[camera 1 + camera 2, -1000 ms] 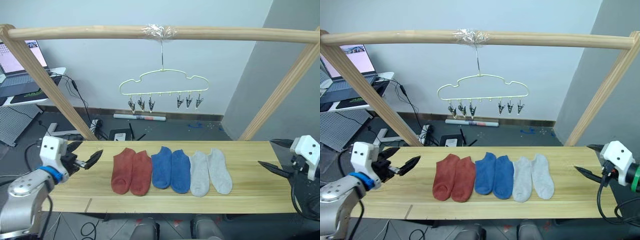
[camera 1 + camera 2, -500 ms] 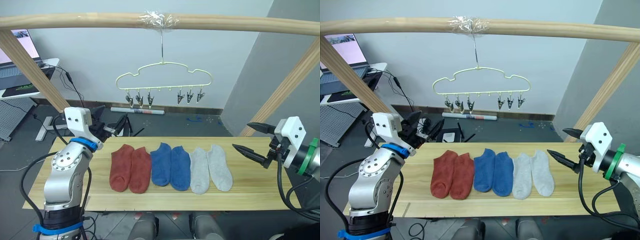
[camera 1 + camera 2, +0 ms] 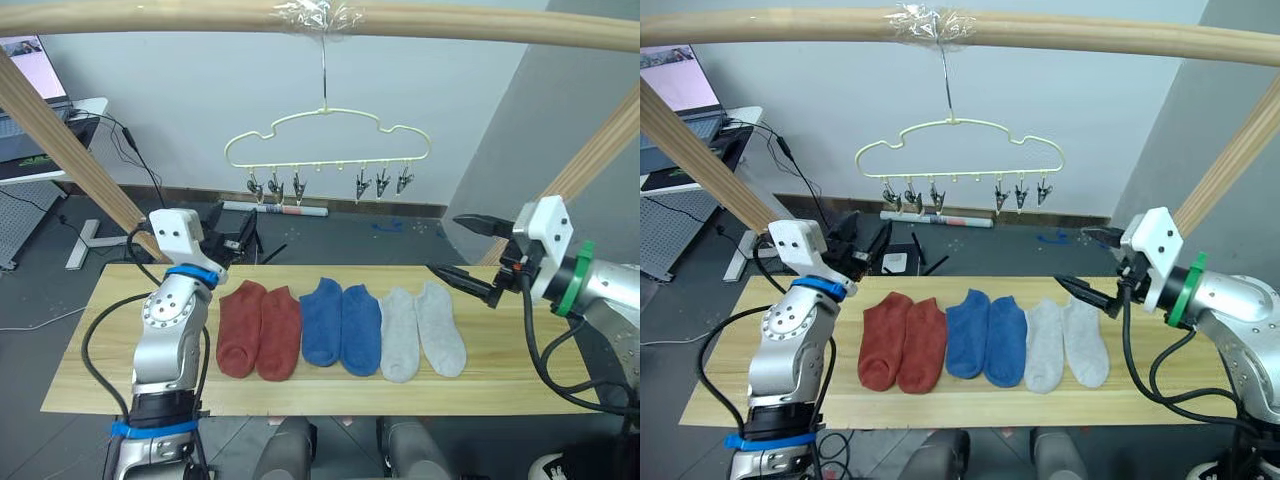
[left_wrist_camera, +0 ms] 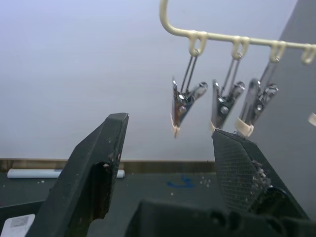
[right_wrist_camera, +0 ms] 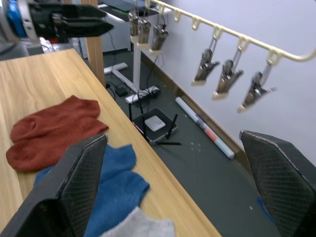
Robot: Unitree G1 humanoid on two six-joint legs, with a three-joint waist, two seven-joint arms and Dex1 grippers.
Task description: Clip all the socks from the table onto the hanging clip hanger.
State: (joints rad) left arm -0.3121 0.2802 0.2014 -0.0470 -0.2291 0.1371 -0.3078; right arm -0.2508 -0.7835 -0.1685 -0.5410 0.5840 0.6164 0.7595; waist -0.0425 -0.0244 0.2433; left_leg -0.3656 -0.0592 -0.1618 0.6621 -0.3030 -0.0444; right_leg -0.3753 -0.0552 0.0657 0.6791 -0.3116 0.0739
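Six socks (image 3: 341, 330) flat on table (image 3: 90, 350)

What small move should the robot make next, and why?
Probably keep moving the open right gripper toward the hanger's clips. All six socks lie flat on the table, the clip hanger holds nothing, and both grippers are empty.

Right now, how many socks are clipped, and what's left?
None clipped. All six socks lie flat in a row on the table, and the clip hanger has nothing in its clips. Nothing is in hand: the left claw and right claw are both open, raised above the table. All six remain.
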